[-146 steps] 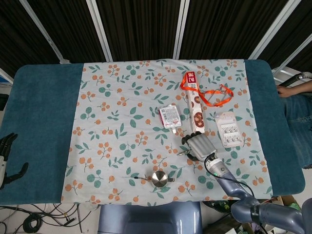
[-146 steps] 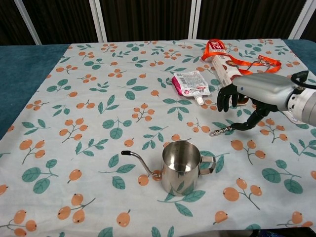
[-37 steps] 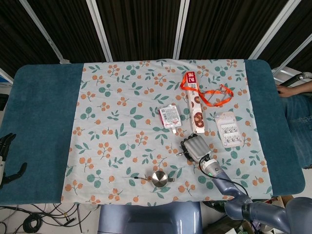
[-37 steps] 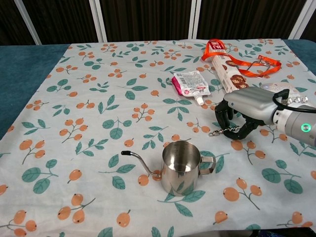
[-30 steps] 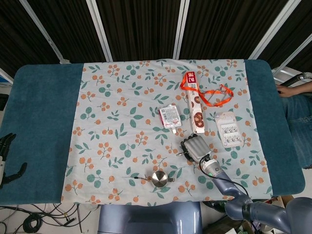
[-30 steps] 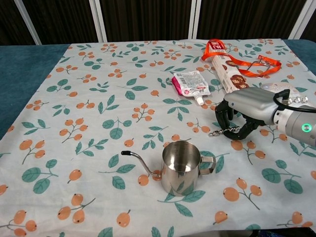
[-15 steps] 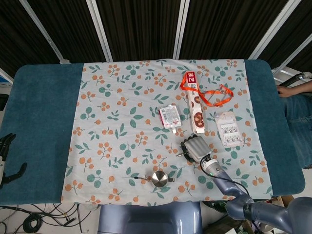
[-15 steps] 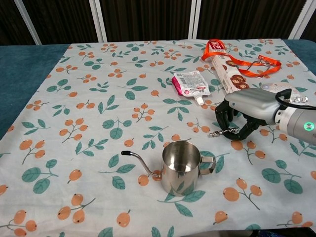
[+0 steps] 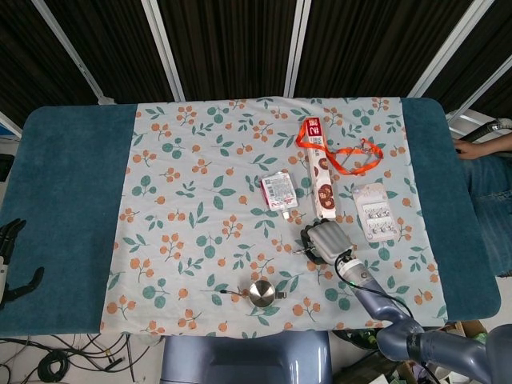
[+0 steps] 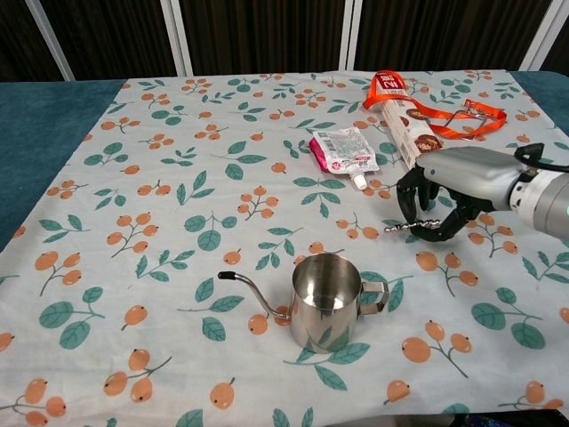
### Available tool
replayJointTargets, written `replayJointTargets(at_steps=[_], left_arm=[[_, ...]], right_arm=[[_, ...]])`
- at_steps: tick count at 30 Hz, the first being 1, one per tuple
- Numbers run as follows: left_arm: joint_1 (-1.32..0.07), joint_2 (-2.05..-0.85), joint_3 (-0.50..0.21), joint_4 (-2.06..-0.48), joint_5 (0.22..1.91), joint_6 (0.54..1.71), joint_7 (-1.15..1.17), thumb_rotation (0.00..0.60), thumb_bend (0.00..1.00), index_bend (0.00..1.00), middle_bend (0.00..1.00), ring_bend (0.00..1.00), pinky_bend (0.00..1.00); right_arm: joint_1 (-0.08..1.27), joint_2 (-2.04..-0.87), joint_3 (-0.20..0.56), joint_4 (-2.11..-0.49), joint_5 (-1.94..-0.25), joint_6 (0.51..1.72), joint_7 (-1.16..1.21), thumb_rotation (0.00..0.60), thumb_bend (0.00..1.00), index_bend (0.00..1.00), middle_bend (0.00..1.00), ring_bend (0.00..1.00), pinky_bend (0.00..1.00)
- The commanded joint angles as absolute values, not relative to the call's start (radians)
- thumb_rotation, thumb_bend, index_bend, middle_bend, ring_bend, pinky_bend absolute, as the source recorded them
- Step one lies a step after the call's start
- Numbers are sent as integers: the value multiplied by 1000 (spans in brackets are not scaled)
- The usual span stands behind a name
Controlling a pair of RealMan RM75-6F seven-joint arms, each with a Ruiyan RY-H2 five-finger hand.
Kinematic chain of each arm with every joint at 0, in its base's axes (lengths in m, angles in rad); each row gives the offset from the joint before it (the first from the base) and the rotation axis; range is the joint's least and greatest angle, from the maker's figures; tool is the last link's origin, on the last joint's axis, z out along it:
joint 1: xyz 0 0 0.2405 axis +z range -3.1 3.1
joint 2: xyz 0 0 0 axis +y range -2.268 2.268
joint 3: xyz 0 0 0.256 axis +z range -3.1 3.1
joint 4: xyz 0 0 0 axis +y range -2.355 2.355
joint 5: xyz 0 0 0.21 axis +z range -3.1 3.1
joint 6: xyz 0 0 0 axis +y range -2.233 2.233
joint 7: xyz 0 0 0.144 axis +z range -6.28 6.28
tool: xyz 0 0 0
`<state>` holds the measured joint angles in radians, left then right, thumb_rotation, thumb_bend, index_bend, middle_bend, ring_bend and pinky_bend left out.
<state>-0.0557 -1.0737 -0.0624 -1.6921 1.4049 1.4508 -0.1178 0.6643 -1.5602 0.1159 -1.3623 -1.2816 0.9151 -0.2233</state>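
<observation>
my right hand has its fingers curled around one corkscrew, pinching it by the handle end, screw tip pointing toward my left. in the chest view the corkscrew looks lifted just off the cloth, a little right of the middle of the printed area, just in front of the biscuit box. my left hand sits well apart at the far left edge of the table in the head view, holding nothing, fingers apart.

count on the table: one steel pitcher with a thin spout, close to the front edge, near the hand but not touching; one pink-and-white pouch further back; one long biscuit box lying flat; one orange lanyard draped across the box; one blister pack to the right of the box, just behind the right hand.

surface: one floral tablecloth, pale with orange berries and green leaves, laid over a teal table that shows bare on both sides. behind it dark panels with white frame bars. a person's arm and jeans show at the right edge of the head view. cables on the floor at lower left.
</observation>
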Motion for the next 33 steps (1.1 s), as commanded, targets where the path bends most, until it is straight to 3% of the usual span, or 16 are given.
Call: replayJointTargets(at_steps=[1,10,19,33], left_arm=[[-55,-1074,-62,-1692,1406,1452,-119,600,349,5,29,12,0],[-55,-1073,-62,-1693,1410,1453,-126,600,349,5,29,12,0],[-55,-1072,-61,-1696,1417,1456,-124,600,349,5,29,12,0],[-55,-1071,-62,-1695,1417,1458,-132,600,349,5,29,12,0]], right_arm=[[663,-1518,134,-1410,-1264,938,-272,600,444,656,453,415,328],[688,-1365,192,-1589,-1171,954,-440,600,444,659,454,416,328],[799,-1298,269,-1657,-931,908,-640,600,443,659,454,416,329],[938,-1238,418,-1724,-608,885,-573,600,443,668,453,416,329]])
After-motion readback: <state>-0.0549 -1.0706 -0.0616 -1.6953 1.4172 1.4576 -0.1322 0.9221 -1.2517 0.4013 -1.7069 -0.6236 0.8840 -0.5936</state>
